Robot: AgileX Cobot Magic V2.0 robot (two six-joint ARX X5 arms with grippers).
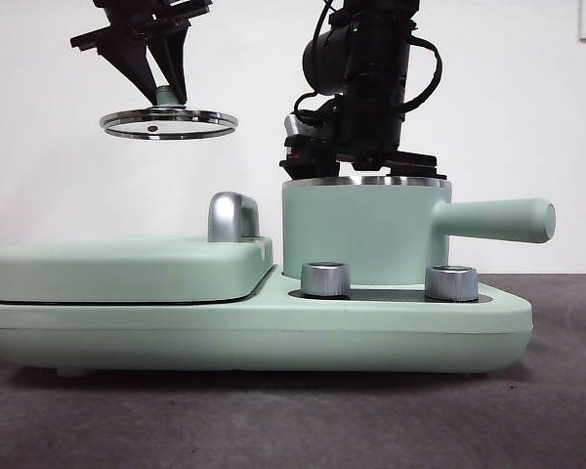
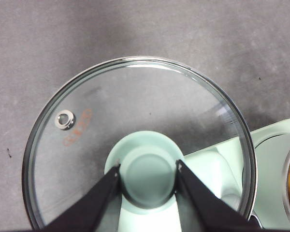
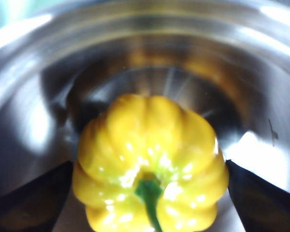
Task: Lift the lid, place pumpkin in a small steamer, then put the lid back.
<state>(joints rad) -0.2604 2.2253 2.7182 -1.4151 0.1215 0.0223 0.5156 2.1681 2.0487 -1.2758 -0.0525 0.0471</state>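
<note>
left gripper holding lid aloft, pumpkin inside small steamer

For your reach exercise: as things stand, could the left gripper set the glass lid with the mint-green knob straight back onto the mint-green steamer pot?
Probably not yet: the right gripper sits in the steamer pot mouth, around the yellow pumpkin, blocking the lid held aloft by the left gripper.

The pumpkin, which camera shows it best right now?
The right wrist view: the pumpkin fills the frame inside the small steamer, ribs and green stem clear, between the right gripper jaws. The front view hides it behind the steamer wall. The left wrist view shows only an orange sliver at the edge, past the lid.
</note>
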